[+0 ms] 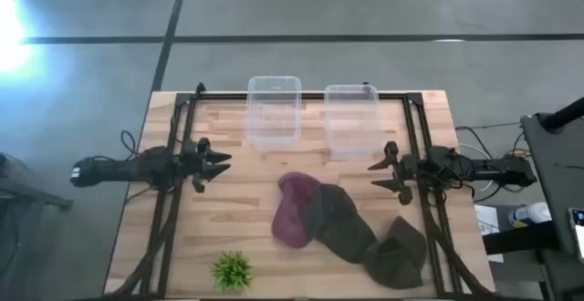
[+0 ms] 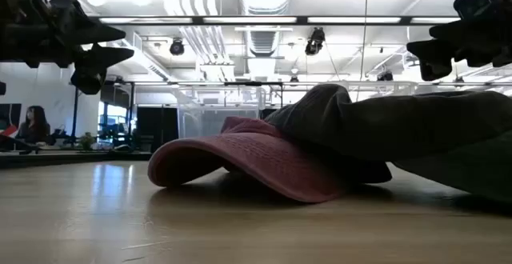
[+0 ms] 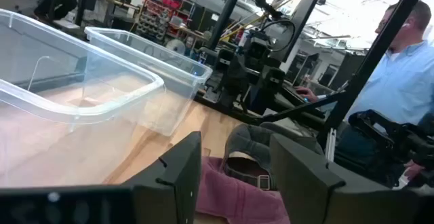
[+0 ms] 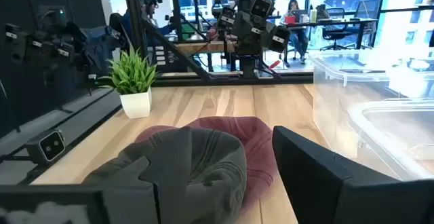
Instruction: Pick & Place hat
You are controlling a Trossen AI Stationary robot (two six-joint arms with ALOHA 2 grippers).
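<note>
On the worktop a maroon hat lies centre, its right side hidden under a dark grey hat. A second grey hat is partly overlapped. Left pincer and right pincer hover released, empty.

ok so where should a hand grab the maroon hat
Grip the maroon hat by its free left rim, coming from above on the left hand's side. In the low view that edge arches clear of the table, while the dark grey hat overlaps its right side.
</note>
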